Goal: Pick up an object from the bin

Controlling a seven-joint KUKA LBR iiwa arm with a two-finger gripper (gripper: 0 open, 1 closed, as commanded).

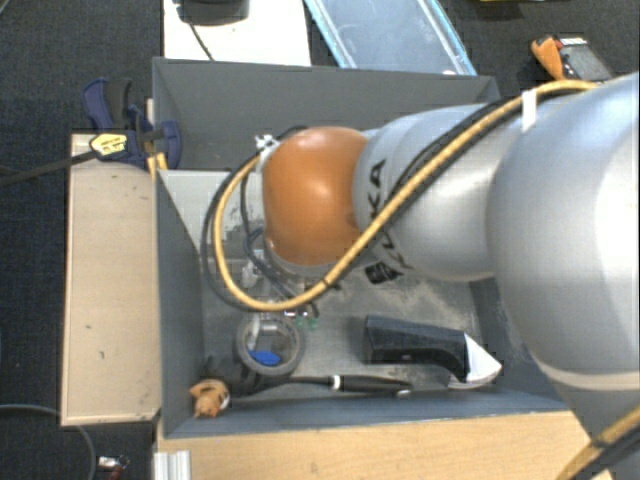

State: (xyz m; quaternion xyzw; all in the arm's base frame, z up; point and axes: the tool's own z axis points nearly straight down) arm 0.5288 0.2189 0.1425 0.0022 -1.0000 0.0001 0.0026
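My gripper (272,286) reaches down into the left middle of the bin, mostly hidden under the wrist. Just below it, toward the front, lies a round grey ring (268,346) with a blue patch inside. A long thin black tool (345,382) lies along the front wall. A small tan figure (209,398) sits in the front left corner. To the right lies a black wedge-shaped block (412,341), with a white scrap (482,367) at its right end.
The arm and its orange cover hide the middle and right of the bin. A yellow cable loops around the wrist, down to near the grey ring. The bin's left wall slopes close beside the gripper.
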